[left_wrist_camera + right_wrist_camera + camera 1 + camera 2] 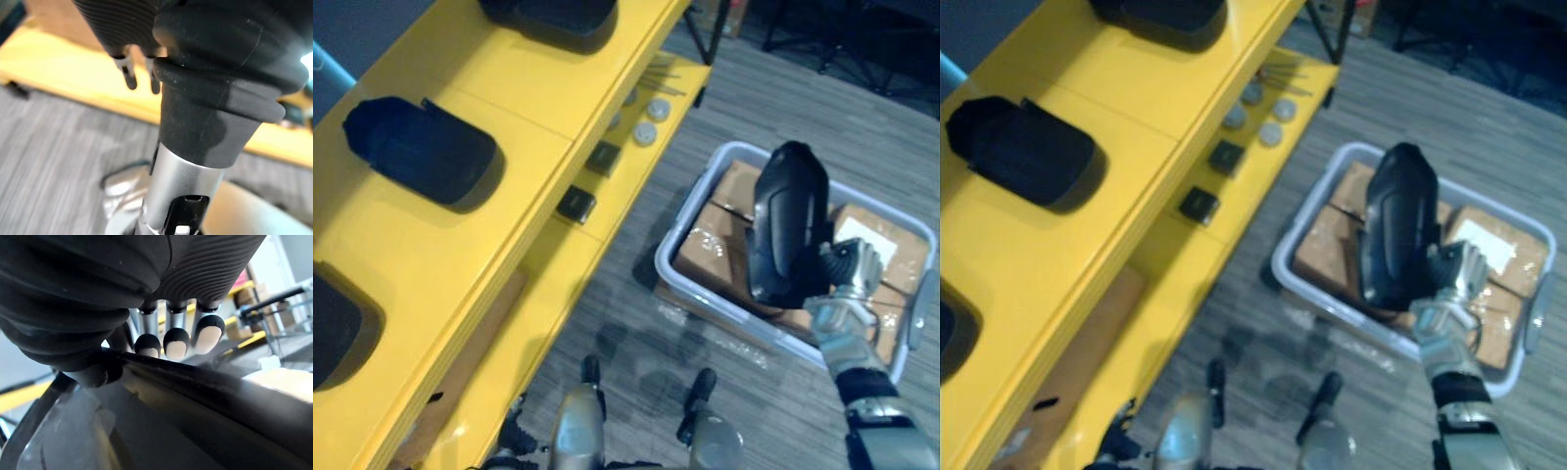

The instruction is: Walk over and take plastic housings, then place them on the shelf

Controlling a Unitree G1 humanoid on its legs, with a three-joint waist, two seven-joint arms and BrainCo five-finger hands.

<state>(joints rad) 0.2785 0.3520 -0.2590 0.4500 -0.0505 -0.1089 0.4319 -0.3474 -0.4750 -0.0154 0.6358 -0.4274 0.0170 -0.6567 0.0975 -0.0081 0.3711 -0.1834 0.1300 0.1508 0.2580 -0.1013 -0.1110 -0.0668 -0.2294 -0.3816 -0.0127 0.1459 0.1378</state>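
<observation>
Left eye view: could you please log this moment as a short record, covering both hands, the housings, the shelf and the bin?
right hand: curled round the held housing, upright above the bin
left hand: empty, near the shelf's edge
bin: grey, on the floor, holding cardboard boxes
shelf: yellow, left of the bin
shelved housings: three black ones on the top level
lower level: dark square parts and round discs

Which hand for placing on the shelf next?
Right: the right robot hand grips the housing, raised over the bin. The left robot hand hangs near the shelf.
</observation>
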